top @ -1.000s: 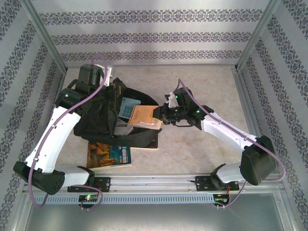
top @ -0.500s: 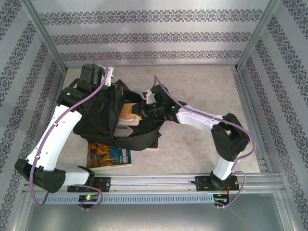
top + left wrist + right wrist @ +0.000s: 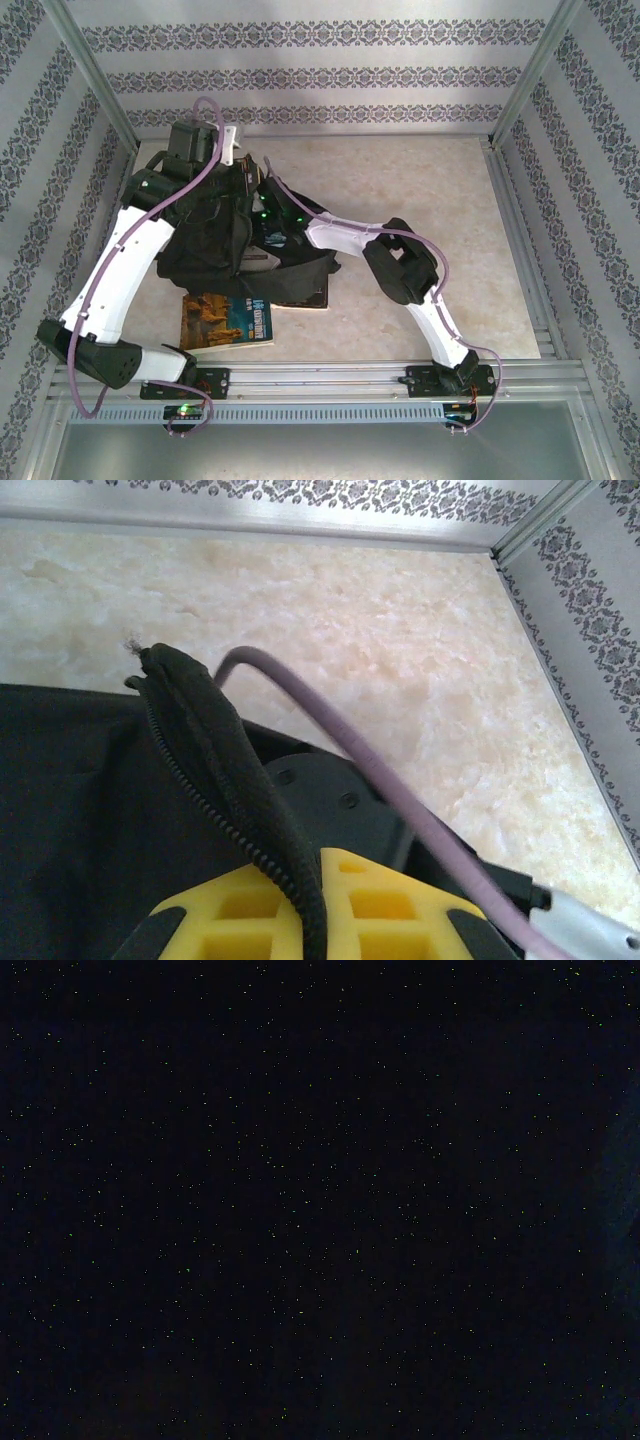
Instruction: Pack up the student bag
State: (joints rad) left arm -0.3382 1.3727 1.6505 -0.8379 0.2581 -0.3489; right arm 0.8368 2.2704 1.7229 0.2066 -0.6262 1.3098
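Observation:
The student bag (image 3: 205, 240), black and soft, lies at the left of the table, its opening facing right. My left gripper (image 3: 238, 172) is shut on the bag's zipped rim (image 3: 200, 740) and holds it up; the zip runs between the yellow fingers (image 3: 400, 900). My right arm reaches left into the opening, and the right gripper (image 3: 270, 215) is buried to the wrist in the bag, its fingers hidden. The right wrist view is black. A pale book corner (image 3: 262, 262) peeps out of the opening.
A book with a blue and orange cover (image 3: 228, 320) lies flat, half under the bag's near edge. A dark book edge (image 3: 312, 298) sticks out beside it. Cream table (image 3: 430, 200) stretches right to the metal frame rails (image 3: 505, 200).
The right arm has stretched left and pushed the orange book into the bag, where it is now mostly hidden. The left gripper kept its hold on the rim.

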